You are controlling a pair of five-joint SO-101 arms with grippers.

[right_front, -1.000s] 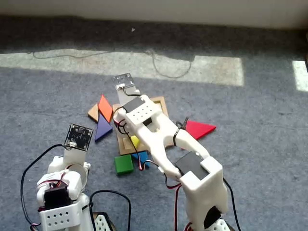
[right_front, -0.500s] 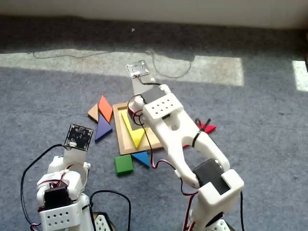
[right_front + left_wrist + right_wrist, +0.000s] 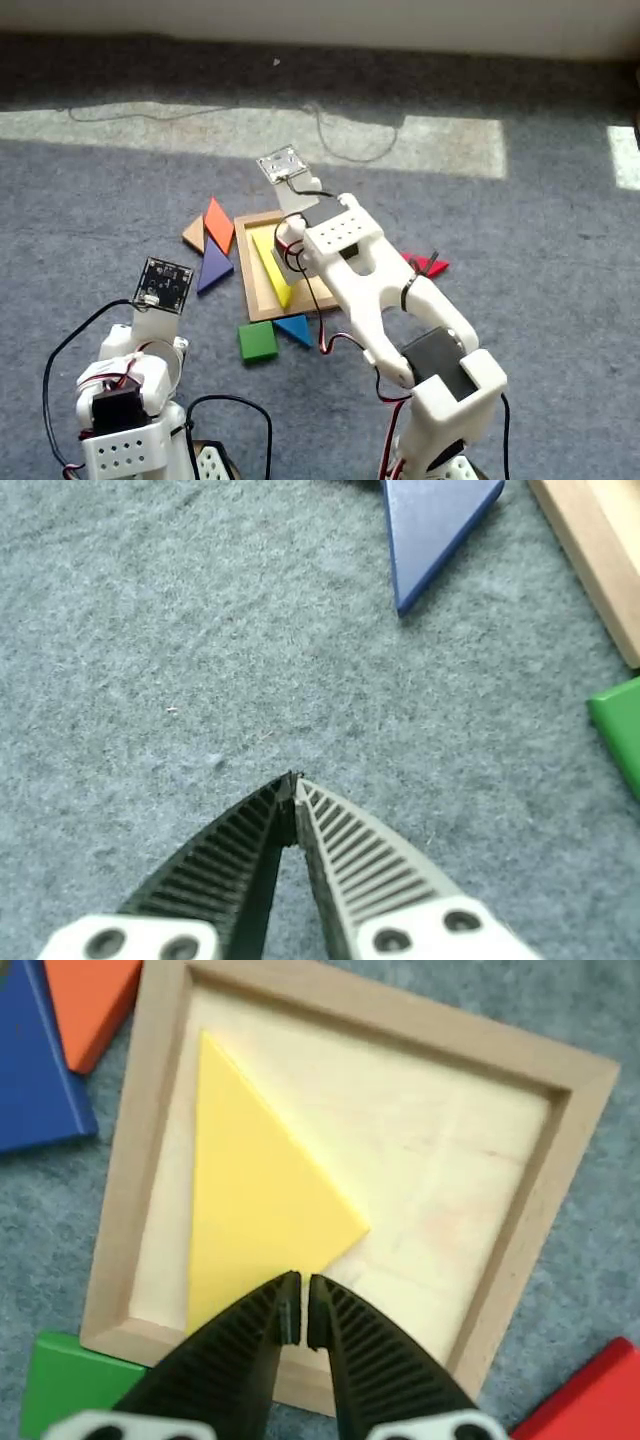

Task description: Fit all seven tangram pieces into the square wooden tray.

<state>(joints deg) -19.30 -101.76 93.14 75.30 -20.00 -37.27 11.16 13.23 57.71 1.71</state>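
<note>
Left arm (image 3: 125,400) is sitting folded at the near left, over the grey carpet (image 3: 150,630). Left gripper (image 3: 293,786) is pointing down at bare carpet, and its ribbed jaws are pressing together with nothing between them. The dark blue triangular piece (image 3: 430,525) is lying flat ahead of it, well apart from the tips.

Going rightward in the high view, a tan flat piece (image 3: 192,234) is lying against the orange triangular piece (image 3: 218,222). The dark blue triangular piece is lying just below these two. All three are sitting just beside the left edge of the square wooden tray (image 3: 245,275).

A green square block (image 3: 257,341) and a small light blue triangular piece (image 3: 296,327) are lying side by side on the carpet, just off the tray's near edge.

The tray is holding one piece, the large yellow triangular piece (image 3: 250,1200). It is lying flat inside with one straight side slanting away from the tray's left inner wall toward the near end and its point toward the middle. The remaining tray floor is showing bare wood.

Right gripper (image 3: 302,1295) is hanging over the near corner of the yellow piece. Its jaws are drawn almost together, leaving a thin slit and pinching nothing. Whether the tips are touching the piece cannot be told.

The red triangular piece (image 3: 432,266) is lying on the carpet right of the tray, partly covered by the right arm (image 3: 380,290).
</note>
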